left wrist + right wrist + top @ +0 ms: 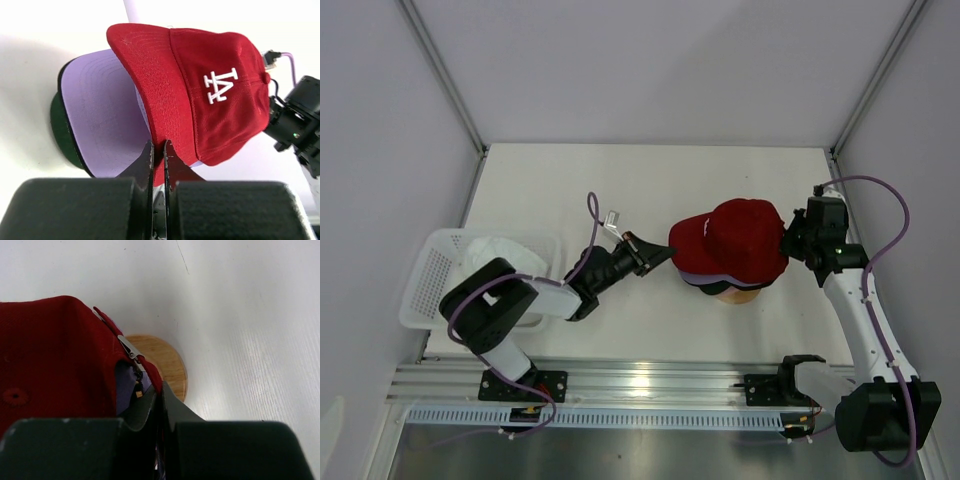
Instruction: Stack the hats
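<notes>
A white mesh basket (432,268) stands at the left edge of the bench (570,180), towards the near-left corner, with something white lying in it that cannot be made out. The left arm (545,292) rises beside the basket and reaches rightwards across the bench to the stack of caps. The left jaws are clenched on the edge of the brim of the red cap (738,238); in the left wrist view a sliver of red fabric shows between the two closed fingers.

The stack sits right of the bench's middle, about halfway between the near and far edges. The red cap is on top, with its brim pointing left at the left arm and white lettering (220,86) on its front panel. Directly under it is the lavender cap (100,117), its brim swung a little aside from the red one. Below that, the brim of a dark green cap (58,131) shows as a narrow crescent. The pile rests on a round wooden stand (167,364), whose base shows beneath the caps at the back and the near side.

The right arm (860,300) comes in from the right edge of the bench. The right jaws are closed on the rear of the red cap, next to its metal strap clasp (129,347).
</notes>
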Action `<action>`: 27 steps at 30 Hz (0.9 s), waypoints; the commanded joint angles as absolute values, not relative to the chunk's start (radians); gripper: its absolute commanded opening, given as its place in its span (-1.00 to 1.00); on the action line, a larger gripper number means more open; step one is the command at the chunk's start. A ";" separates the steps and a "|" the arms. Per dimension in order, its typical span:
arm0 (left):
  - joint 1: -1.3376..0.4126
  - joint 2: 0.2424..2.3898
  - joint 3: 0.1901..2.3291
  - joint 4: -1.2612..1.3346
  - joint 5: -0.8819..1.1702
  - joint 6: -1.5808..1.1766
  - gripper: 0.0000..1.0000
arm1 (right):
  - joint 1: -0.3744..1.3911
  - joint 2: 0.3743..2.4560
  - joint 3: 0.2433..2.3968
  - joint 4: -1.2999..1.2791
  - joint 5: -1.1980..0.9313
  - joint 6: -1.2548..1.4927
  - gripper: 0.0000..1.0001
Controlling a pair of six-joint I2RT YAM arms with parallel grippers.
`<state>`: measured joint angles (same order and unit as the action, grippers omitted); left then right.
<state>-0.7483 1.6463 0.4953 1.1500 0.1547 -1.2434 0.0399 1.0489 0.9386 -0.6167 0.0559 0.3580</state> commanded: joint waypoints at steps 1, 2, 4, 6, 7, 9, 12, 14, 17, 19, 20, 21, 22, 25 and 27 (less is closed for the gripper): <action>-0.787 1.588 0.512 0.929 0.051 -1.147 -0.99 | 0.044 1.045 0.919 -0.606 0.067 0.364 -0.88; -0.793 1.580 0.517 0.863 0.022 -1.144 -0.99 | 0.044 1.046 0.911 -0.601 0.072 0.365 -0.88; -0.811 1.583 0.502 0.836 0.006 -1.147 -0.99 | 0.044 1.054 0.904 -0.597 0.080 0.367 -0.88; -0.818 1.604 0.477 0.824 0.005 -1.158 -0.99 | 0.044 1.061 0.894 -0.591 0.089 0.367 -0.88; -0.818 1.614 0.468 0.824 0.005 -1.161 -0.99 | 0.044 1.068 0.891 -0.592 0.094 0.368 -0.88; -0.818 1.638 0.454 0.827 -0.030 -1.177 -0.99 | 0.044 1.075 0.885 -0.588 0.101 0.376 -0.88; -0.819 1.666 0.443 0.822 -0.041 -1.152 -0.99 | 0.044 1.080 0.874 -0.578 0.113 0.383 -0.89; -0.819 1.686 0.460 0.819 -0.038 -1.129 -0.99 | 0.043 1.078 0.861 -0.574 0.118 0.391 -0.91; -0.822 1.735 0.491 0.811 -0.026 -1.114 -0.99 | 0.044 1.081 0.847 -0.563 0.124 0.402 -0.91; -0.822 1.765 0.497 0.819 -0.012 -1.108 -0.99 | 0.044 1.091 0.838 -0.561 0.130 0.408 -0.92; -0.822 1.770 0.512 0.812 -0.009 -1.103 -0.99 | 0.044 1.094 0.833 -0.560 0.130 0.411 -0.92; -0.822 1.773 0.518 0.802 -0.008 -1.095 -0.99 | 0.043 1.100 0.828 -0.560 0.135 0.413 -0.92; -0.822 1.773 0.528 0.789 -0.011 -1.088 -0.99 | 0.044 1.103 0.822 -0.560 0.140 0.416 -0.92; -0.822 1.766 0.531 0.758 -0.040 -1.059 -0.99 | 0.044 1.106 0.804 -0.565 0.143 0.426 -0.94; -0.822 1.760 0.528 0.739 -0.052 -1.045 -0.99 | 0.044 1.098 0.798 -0.563 0.143 0.430 -0.94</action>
<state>-0.8143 1.7279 0.5396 0.9649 0.0177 -1.1797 0.0376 1.0630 0.8528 -0.5041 0.1081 0.4149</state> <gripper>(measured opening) 0.036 0.038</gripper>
